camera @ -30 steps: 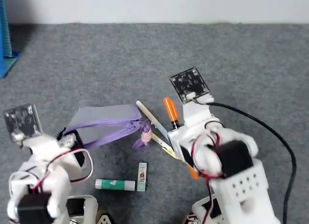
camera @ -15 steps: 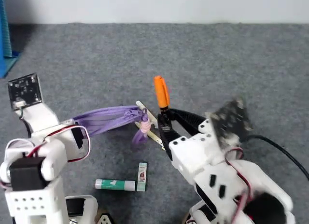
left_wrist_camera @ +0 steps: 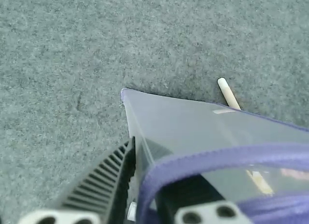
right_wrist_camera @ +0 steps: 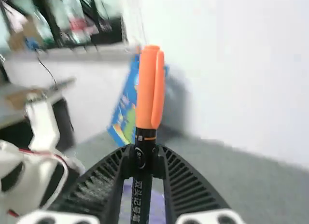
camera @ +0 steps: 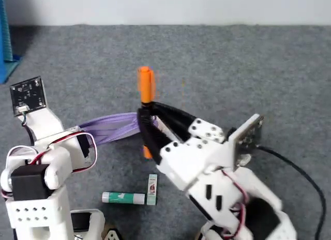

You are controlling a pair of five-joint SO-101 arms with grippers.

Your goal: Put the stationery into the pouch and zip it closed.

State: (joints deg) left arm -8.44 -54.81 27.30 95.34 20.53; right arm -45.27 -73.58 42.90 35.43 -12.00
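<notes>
high view: looking down, arms (camera: pixel 36 193) at 6 o'clock. left wrist: close over pouch (left_wrist_camera: pixel 193 132), shared with high. right wrist: level along pen (right_wrist_camera: pixel 147 103).

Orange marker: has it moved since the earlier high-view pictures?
Yes. The orange marker, in the right gripper, moved leftward relative to the still glue stick.

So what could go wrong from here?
1. The marker stands upright in the right fingers, while the pouch mouth looks narrow; it may catch the rim or miss.
2. The left fingers pinch just one pouch edge; a push might tug it loose.
3. The pencil by the pouch could get knocked away.
</notes>
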